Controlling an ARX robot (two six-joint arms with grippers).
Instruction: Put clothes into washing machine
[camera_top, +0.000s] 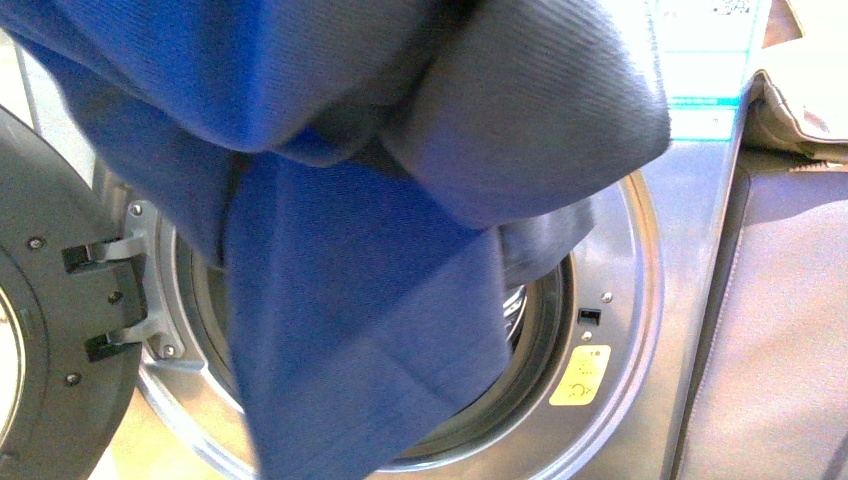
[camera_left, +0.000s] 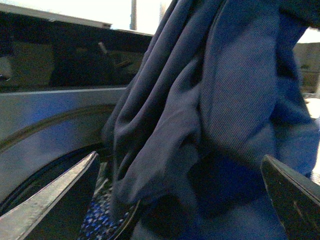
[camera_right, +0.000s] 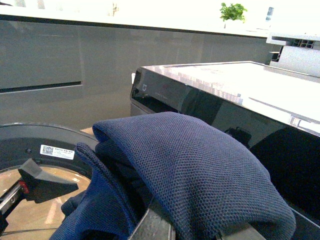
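Presently the clothes (camera_top: 370, 330), soft, limp and judged light, are hung before the open washing machine (camera_top: 690, 250), draped over the right hand (camera_right: 197, 229), whose grip is hidden, with the left hand (camera_left: 180, 157) spread open close by, and the bunched top is judged the best hold.

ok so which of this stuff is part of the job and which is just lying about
job: clothes, washer, its open door
lying about: beige cloth, plant
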